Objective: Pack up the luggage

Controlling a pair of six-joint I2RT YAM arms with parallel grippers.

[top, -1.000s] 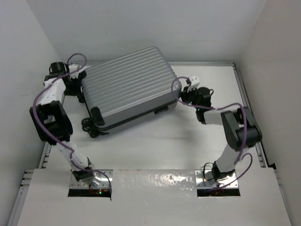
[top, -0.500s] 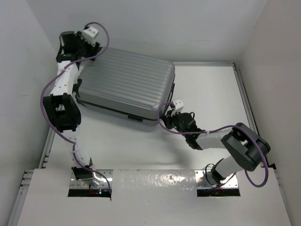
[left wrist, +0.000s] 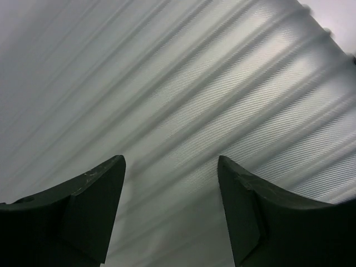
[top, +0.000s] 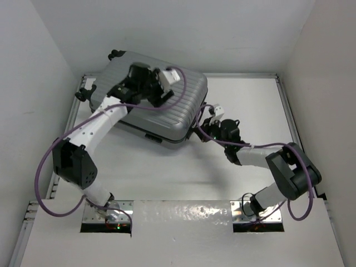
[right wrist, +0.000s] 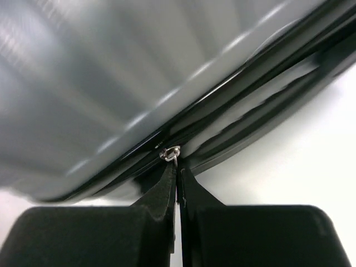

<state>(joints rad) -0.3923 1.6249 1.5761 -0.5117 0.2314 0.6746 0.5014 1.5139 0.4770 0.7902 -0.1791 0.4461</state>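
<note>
A: The left gripper [left wrist: 171, 167], spread, hovers over the luggage [top: 167, 119] at the table's [top: 245, 94] far-left corner. Press down?
B: Yes, steady the shell while the right gripper [right wrist: 178, 169], pinching the zipper pull [right wrist: 170, 153], draws it evenly along the seam.

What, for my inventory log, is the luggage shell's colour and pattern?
The luggage is silver-grey, ribbed; clearest from the top external view.

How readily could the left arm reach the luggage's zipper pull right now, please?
Probably not: the right gripper is shut on the zipper pull at the luggage seam, blocking it, while the left gripper hovers open above the ribbed shell.
</note>
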